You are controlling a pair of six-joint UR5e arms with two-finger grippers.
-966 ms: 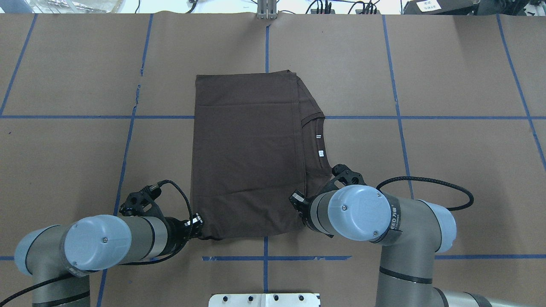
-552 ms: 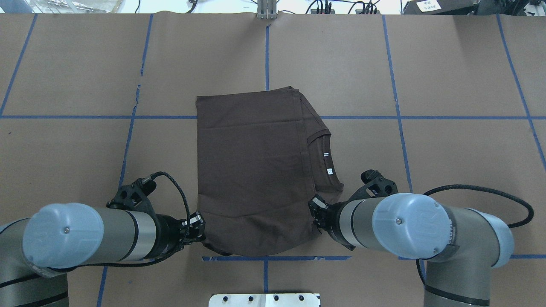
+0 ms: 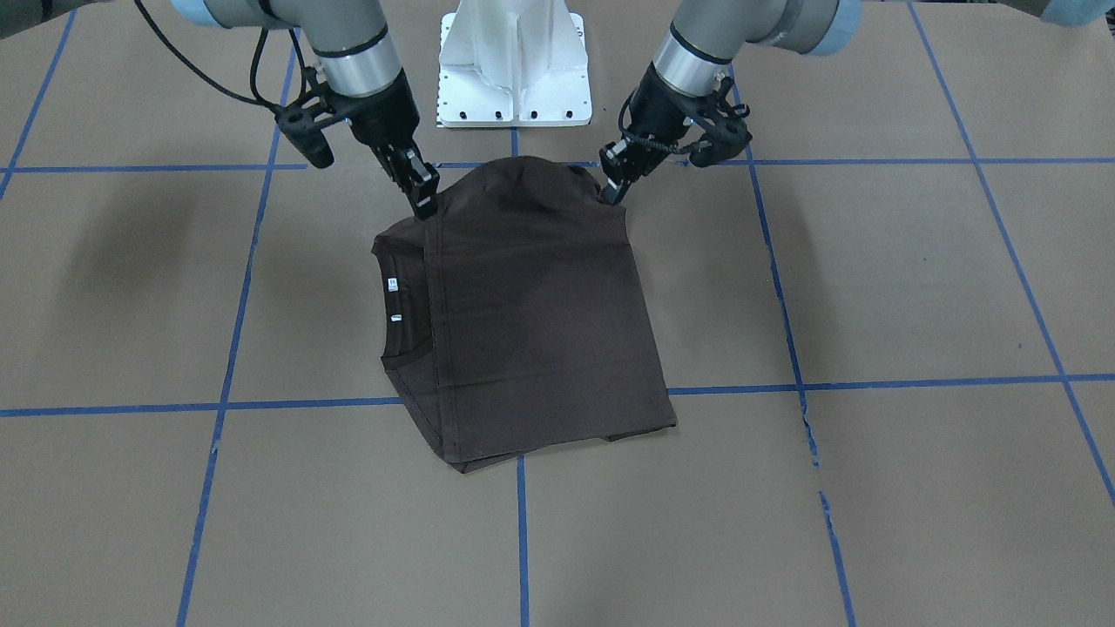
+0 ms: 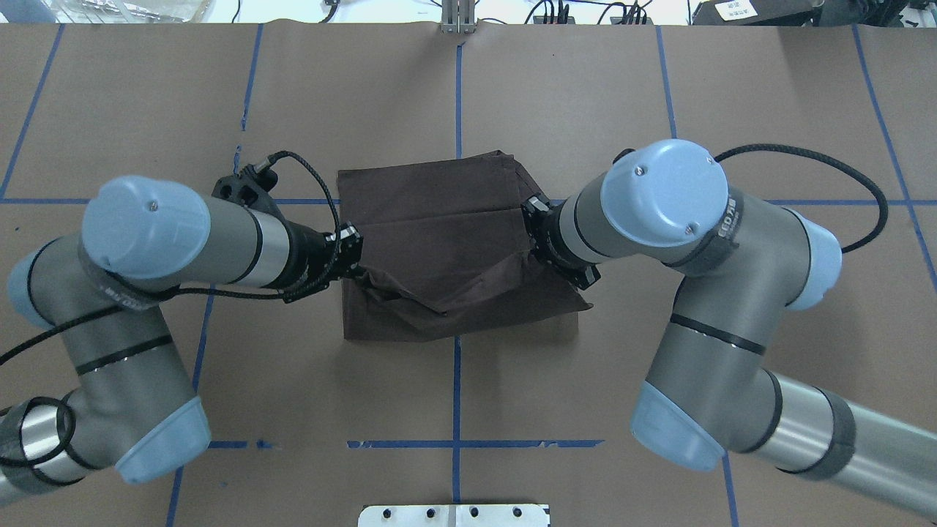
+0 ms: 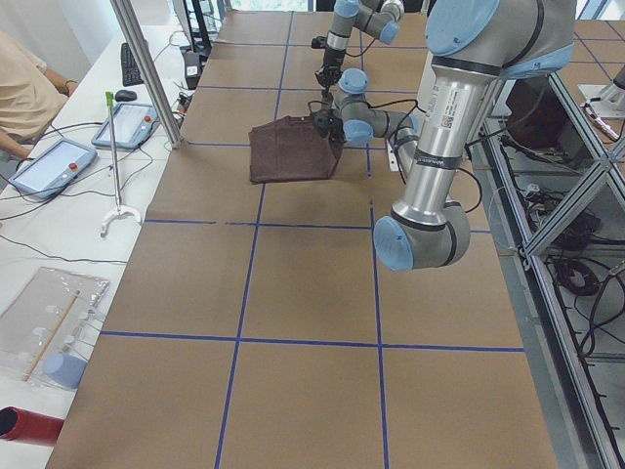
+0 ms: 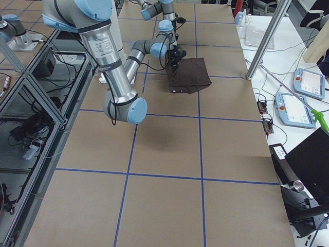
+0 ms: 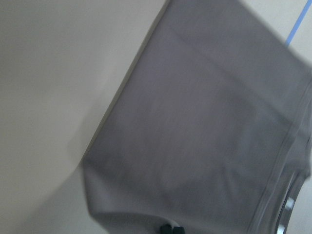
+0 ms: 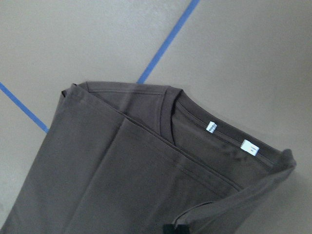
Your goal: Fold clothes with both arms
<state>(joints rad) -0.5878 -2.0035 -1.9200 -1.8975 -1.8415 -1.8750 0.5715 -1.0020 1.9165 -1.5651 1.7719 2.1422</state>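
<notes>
T-shirt [image 3: 531, 322]: dark brown, soft, light. We see the left gripper [image 3: 612, 190] and the right gripper [image 3: 425, 200] each clamped on one corner of the raised edge nearest the robot (in the overhead view the cloth sags between them). The rest lies flat at the middle of the desk [image 3: 871, 287], with collar [image 8: 168, 105] and neck tags [image 8: 250, 147] towards the robot's right. We judge the fabric limp and not fragile; it will droop wherever unsupported. Take hold at corners, through all layers, with the edge taut between the two grippers.
</notes>
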